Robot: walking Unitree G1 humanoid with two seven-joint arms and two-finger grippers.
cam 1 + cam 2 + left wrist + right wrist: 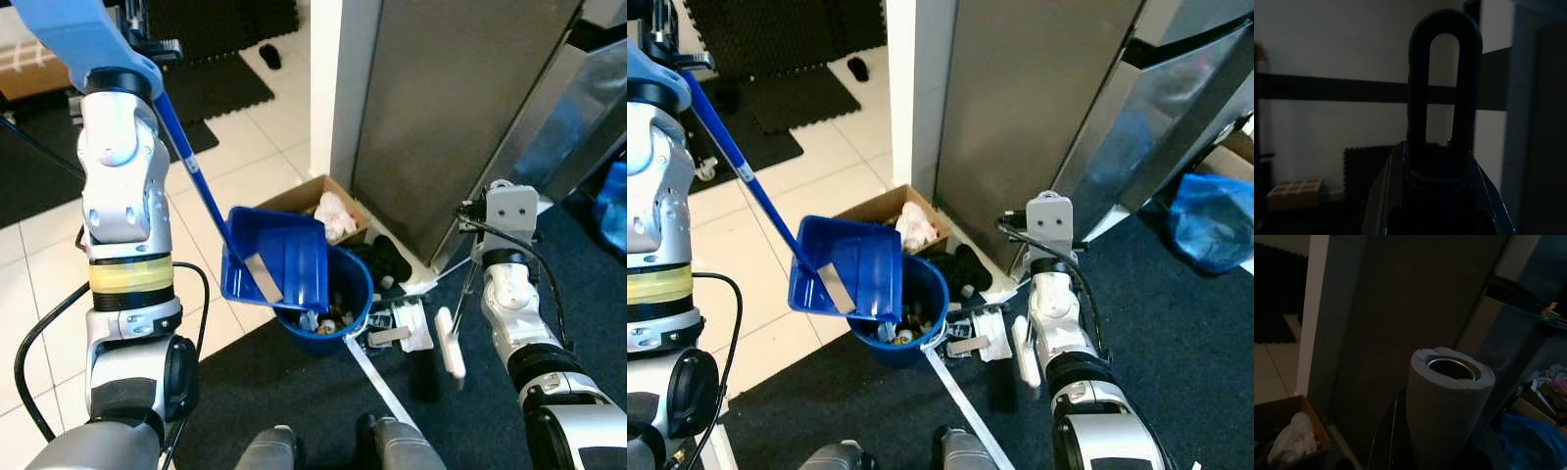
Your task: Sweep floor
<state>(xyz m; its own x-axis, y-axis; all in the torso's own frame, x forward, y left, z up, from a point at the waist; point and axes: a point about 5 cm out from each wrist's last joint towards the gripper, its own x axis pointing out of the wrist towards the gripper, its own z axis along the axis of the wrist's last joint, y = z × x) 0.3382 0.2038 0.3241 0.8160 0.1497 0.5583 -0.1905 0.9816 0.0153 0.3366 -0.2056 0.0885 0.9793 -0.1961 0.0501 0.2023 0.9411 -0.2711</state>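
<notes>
A blue long-handled dustpan (279, 257) is tipped over a blue bucket (355, 311) that holds mixed debris. Its blue pole (191, 171) runs up to my left gripper (122, 78), raised at the left and shut on the handle; the handle's loop end (1444, 83) stands up in the left wrist view. My right gripper (478, 223) is shut on the grey padded broom handle (1449, 396). The thin broom shaft goes down to a white brush head (451, 343), just right of the bucket over the dark carpet.
A cardboard box (306, 196) with a crumpled white bag sits behind the bucket against a white pillar. Black items and scraps (392, 262) lie by the tall grey cabinet (451, 108). Black mats (211, 93) cover the tiles at the back left, and a blue bag (1213, 220) lies far right.
</notes>
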